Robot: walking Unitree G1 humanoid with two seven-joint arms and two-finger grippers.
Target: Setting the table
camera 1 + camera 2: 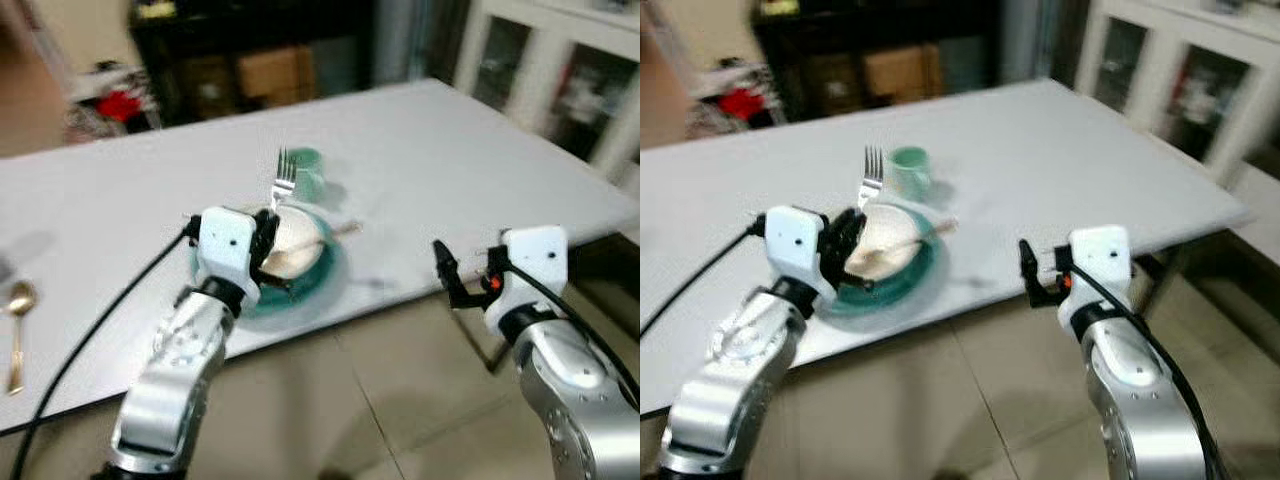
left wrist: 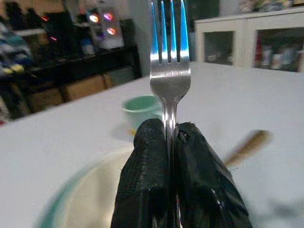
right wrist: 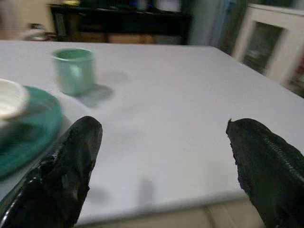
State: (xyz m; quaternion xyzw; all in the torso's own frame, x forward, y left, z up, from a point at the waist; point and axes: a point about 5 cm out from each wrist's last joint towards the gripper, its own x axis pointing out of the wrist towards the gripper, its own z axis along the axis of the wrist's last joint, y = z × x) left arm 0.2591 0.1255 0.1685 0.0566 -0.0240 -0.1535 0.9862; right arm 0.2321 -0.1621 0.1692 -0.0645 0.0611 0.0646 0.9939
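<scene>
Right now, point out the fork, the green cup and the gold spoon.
fork point(image 2: 170, 80), left wrist view, on the neck below the tines.
green cup point(image 3: 73, 70), right wrist view, on its side wall.
gold spoon point(image 1: 20, 298), left eye view, on its bowl.

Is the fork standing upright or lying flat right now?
Upright. The left claw is shut on the fork handle, tines pointing up, above the teal plate.

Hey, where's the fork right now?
The fork is pinched upright in the left gripper, above the teal plate, with the green cup just behind it.
</scene>
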